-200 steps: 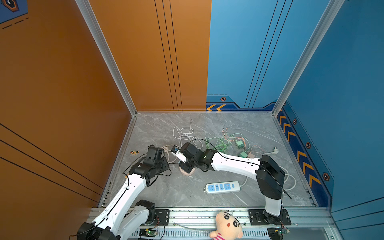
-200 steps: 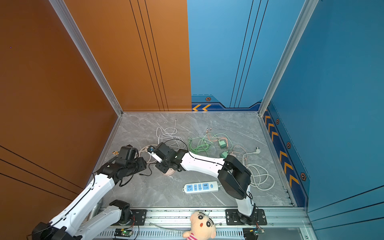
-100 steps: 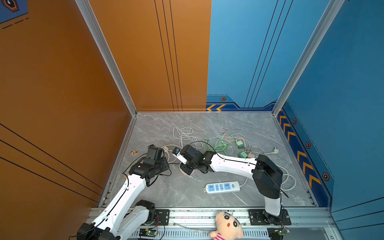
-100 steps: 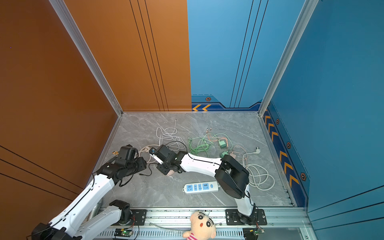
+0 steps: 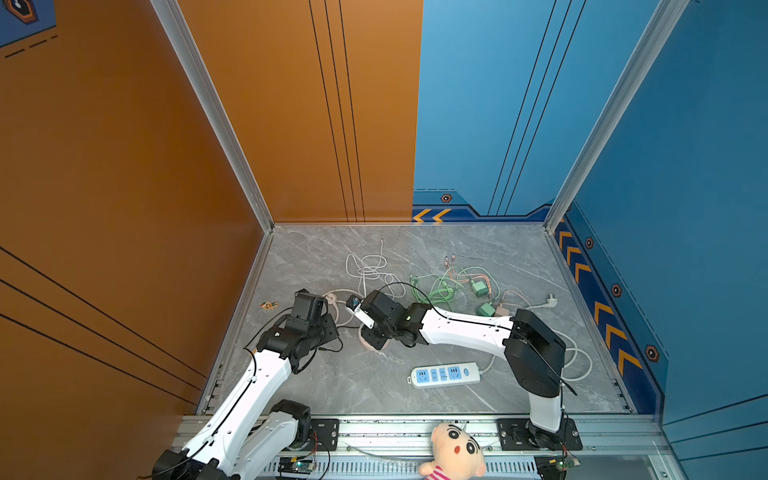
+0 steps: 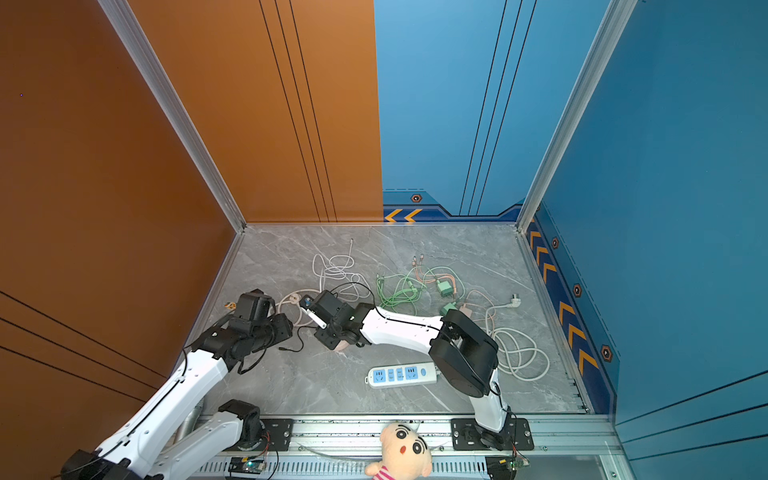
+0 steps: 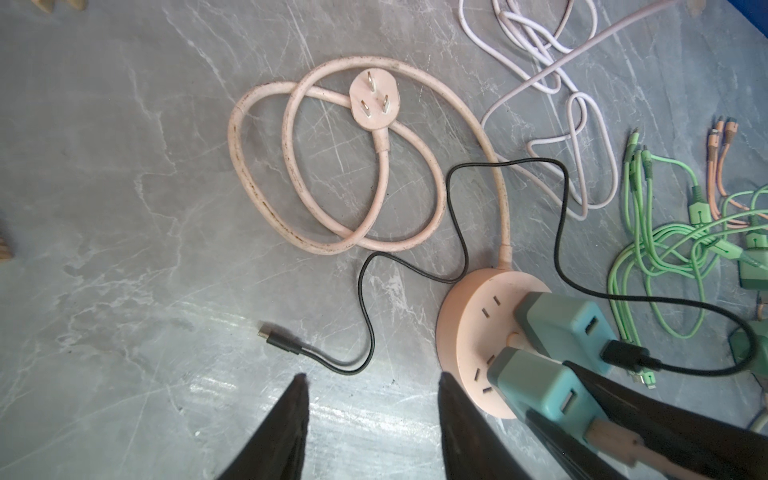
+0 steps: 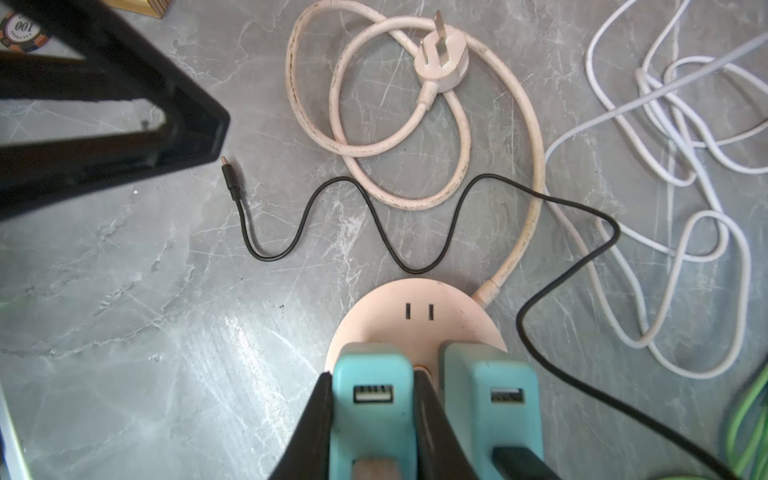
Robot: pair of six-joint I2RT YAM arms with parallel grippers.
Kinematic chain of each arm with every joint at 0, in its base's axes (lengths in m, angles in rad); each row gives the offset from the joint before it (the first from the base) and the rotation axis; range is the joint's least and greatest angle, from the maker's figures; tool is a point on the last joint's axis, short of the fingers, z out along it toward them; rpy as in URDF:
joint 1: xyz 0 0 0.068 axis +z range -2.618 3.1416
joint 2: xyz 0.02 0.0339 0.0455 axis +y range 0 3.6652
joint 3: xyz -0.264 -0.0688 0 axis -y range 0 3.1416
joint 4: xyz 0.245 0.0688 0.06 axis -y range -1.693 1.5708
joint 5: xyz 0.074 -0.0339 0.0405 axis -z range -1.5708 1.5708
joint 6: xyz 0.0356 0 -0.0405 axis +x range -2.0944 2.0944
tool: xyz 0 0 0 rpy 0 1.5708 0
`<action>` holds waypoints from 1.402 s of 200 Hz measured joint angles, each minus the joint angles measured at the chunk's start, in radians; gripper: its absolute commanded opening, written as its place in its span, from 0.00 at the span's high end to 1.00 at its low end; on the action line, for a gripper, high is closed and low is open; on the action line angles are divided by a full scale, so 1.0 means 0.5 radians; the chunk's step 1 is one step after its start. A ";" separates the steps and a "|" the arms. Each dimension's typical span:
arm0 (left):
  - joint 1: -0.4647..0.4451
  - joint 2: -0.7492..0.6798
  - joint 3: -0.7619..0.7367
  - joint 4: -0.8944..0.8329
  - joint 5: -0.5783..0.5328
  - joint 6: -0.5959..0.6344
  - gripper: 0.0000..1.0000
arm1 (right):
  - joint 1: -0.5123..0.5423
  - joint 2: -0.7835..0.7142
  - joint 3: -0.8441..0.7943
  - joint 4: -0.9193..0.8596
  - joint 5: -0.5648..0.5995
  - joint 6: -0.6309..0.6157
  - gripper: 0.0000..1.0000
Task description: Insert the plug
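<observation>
A round pink socket (image 8: 415, 316) lies on the grey table, also seen in the left wrist view (image 7: 469, 324) and half hidden under the right wrist in a top view (image 5: 368, 344). My right gripper (image 8: 374, 376) is shut on a teal charger plug (image 8: 374, 403) that stands on the socket's face; its prongs are hidden. A second teal charger (image 8: 494, 390) stands beside it with a black cable plugged into it. My left gripper (image 7: 373, 376) hangs open over bare table left of the socket, and the black cable's loose end (image 7: 276, 338) lies just ahead of it.
The socket's pink cord and three-pin plug (image 7: 374, 104) lie coiled beyond it. White cables (image 5: 370, 270) and green cables (image 5: 440, 291) lie farther back. A white and blue power strip (image 5: 444, 374) lies near the front, and its cord (image 6: 515, 353) is coiled at the right.
The right arm's elbow has swung slightly to the left while its gripper stays on the charger. The left arm has not moved.
</observation>
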 measured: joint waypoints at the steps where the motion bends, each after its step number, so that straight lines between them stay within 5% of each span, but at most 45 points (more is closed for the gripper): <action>1: 0.000 -0.001 0.000 0.000 0.000 0.000 0.49 | 0.000 0.000 0.000 0.001 0.000 0.000 1.00; 184: -0.006 -0.007 0.000 0.001 0.000 -0.037 0.49 | 0.030 0.006 -0.070 0.094 0.104 0.038 1.00; 259: -0.229 0.167 0.094 0.004 -0.077 -0.053 0.49 | 0.031 -0.018 -0.146 0.197 0.104 0.036 1.00; 280: -0.272 0.238 0.140 0.008 -0.076 -0.059 0.58 | 0.031 -0.029 -0.173 0.230 0.104 0.035 1.00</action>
